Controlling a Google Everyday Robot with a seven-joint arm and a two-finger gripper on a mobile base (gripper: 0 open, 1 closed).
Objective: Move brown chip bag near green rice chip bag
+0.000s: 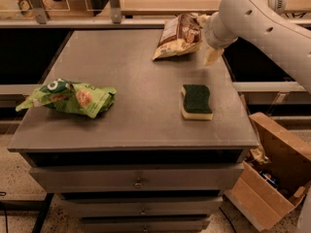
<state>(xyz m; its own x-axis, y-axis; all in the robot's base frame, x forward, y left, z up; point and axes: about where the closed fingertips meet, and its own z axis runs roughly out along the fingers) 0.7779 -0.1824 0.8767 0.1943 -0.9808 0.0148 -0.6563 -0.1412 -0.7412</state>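
Green rice chip bag (pixel 65 97): lies flat and crumpled at the near-left of the table (pixel 131 76), with its left tip poking past the left edge. It's the target, so it just sits there. The bare top to its right and on its far side gives room for a drop.

Brown chip bag (pixel 177 35): far-right of the table, well apart from the green one and roughly diagonal across the top.
- Pose: tilted, not flat. The left corner is low at the surface and the right end is raised against the gripper, with shadow underneath. My read is that it's propped or being picked from that right end.
- Look: glossy, brown over cream-yellow, small print and pictures, creased, glare on the face.
- Handling: likely light and slippery, and it will flop if carried by one end.

Sponge (pixel 197 101): green top on yellow, flat on the right side, nearer than the brown bag and apart from it. It's off the direct line to the green bag, so I don't rate it an obstacle.

Gripper (pixel 205 39): at the brown bag's right end, touching or just beside it, by the far-right table edge. The white arm (pixel 262 23) comes in from the right. It's not clamped on the bag but spread around it, starting to close.

Cardboard box (pixel 272 174): open, on the floor right of the table, out of play.

Status: pick stage. Transfer not done.
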